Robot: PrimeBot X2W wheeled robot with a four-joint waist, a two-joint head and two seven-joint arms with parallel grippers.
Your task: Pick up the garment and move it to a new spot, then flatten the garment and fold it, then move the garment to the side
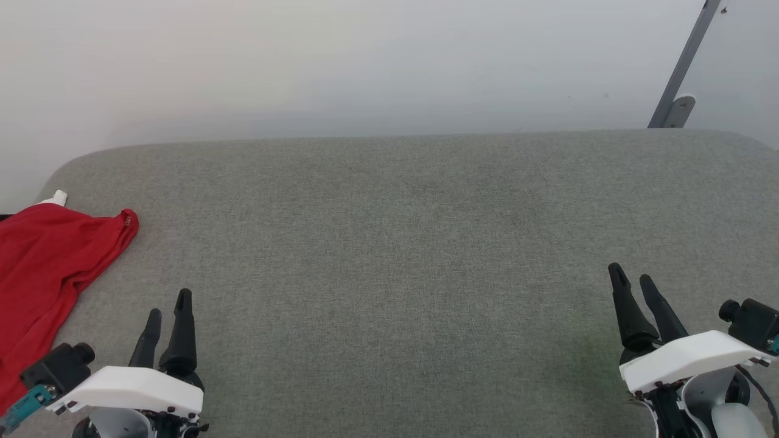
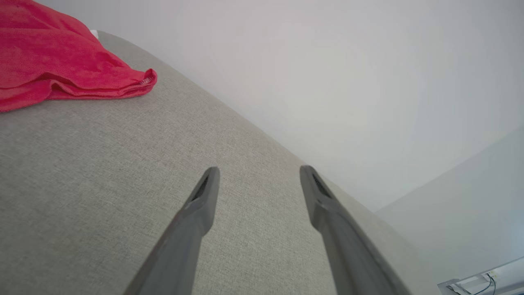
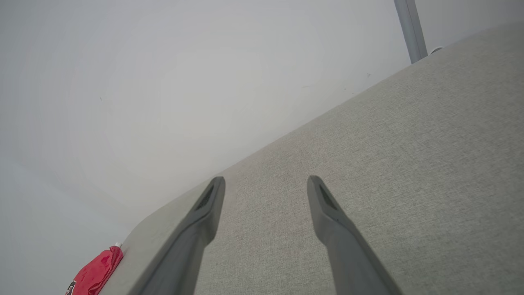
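Status: garment [image 1: 42,267] lies bunched at far-left edge of grey surface [image 1: 389,243]. Jaws open, empty on left gripper [image 1: 168,303] & right gripper [image 1: 630,273]. Approach w/ left; pinch hem corner [image 1: 128,222], lift clear before relocating.

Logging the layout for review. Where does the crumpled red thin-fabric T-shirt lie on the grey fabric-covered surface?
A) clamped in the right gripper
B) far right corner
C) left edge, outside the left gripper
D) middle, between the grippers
C: the red T-shirt lies at the grey surface's left edge, left of the open left gripper, which does not touch it.
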